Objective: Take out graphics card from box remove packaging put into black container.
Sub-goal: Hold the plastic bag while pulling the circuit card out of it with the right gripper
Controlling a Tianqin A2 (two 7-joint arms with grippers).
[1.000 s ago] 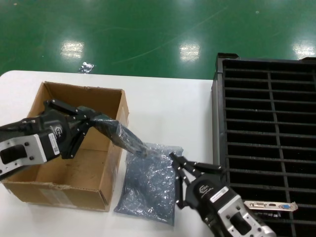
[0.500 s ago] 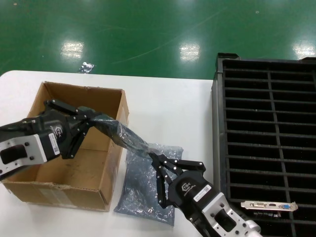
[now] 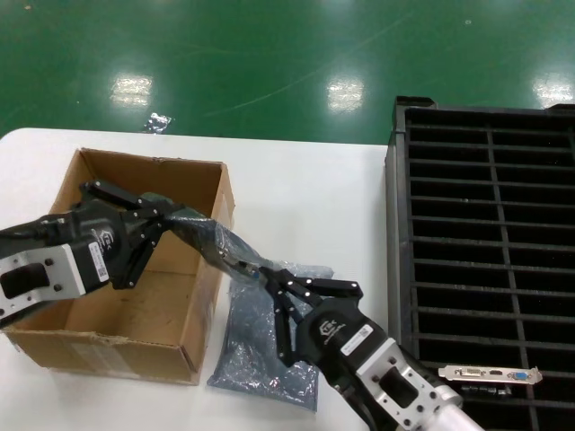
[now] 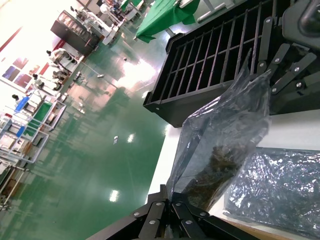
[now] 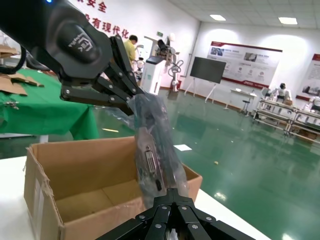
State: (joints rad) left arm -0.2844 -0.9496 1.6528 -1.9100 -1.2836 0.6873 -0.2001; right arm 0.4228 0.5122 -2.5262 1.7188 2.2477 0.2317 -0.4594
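Over the right wall of the box point(image 3: 135, 269), on the left of the white table point(image 3: 305, 189), I have the left gripper point(image 3: 154, 226) clamped on one end of a bagged graphics card point(image 3: 216, 244), the crinkly packaging point(image 3: 193, 229) still around it. From there the bagged card slopes down and to the right, out past the box wall, to where my right gripper point(image 3: 269, 280) meets its lower end. In the right wrist view the fingers point(image 5: 160, 212) come together on the bottom edge of the bag, and I can make out the card's metal bracket with a port through the plastic; the left gripper shows beyond it at the upper end. The left wrist view shows the bag stretched away from my closed left fingers point(image 4: 172, 210) toward the right gripper's linkages. A second, flat bag point(image 3: 260, 337) lies on the table just right of the box, directly under the right gripper. On the far right stands the black container point(image 3: 490, 251), its ribbed slots running across it. Another card's silver bracket point(image 3: 490, 373), with a blue port, shows at the container's near edge. Inside, what I can see of the box is plain tan floor.
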